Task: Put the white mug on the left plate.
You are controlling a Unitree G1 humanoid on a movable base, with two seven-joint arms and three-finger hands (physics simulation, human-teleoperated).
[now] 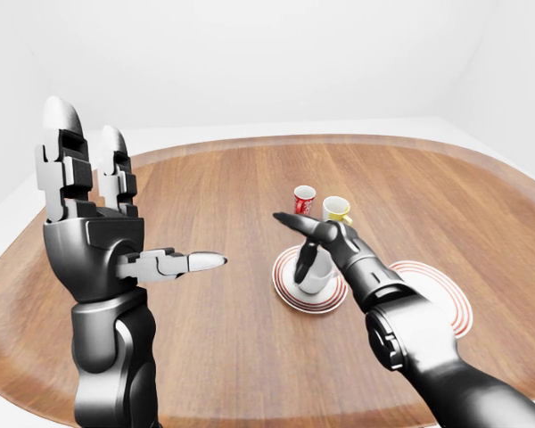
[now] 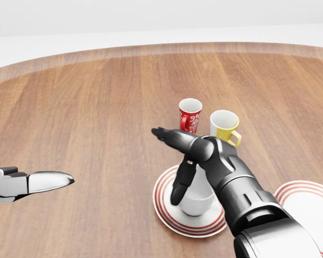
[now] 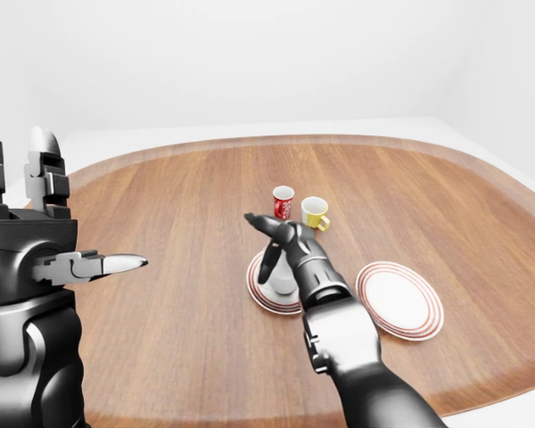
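Right hand: the black three-finger right hand (image 2: 178,161) hangs over the mug with its fingers spread apart; one finger (image 2: 166,134) points toward 10 o'clock in the head view, another droops down the mug's left side, and whether it touches the mug cannot be told.
Left hand: the grey-and-black left hand (image 1: 96,227) is raised at the left of the left-eye view, well apart from the crockery, fingers upright and spread, thumb pointing toward 3 o'clock.
Mug: the white ceramic mug (image 2: 196,198) stands upright on the left plate, partly hidden by the right hand.
Left plate: the white round plate with red rim rings (image 2: 162,207) lies flat under the mug.
Right plate: a matching red-ringed white plate (image 3: 401,300) sits at 3 o'clock of the left plate, near it.
Other mugs: a red patterned mug (image 2: 189,116) and a yellow mug (image 2: 224,128) stand side by side at 12 o'clock of the left plate.
Table: a round wooden table (image 2: 97,107) bears everything.
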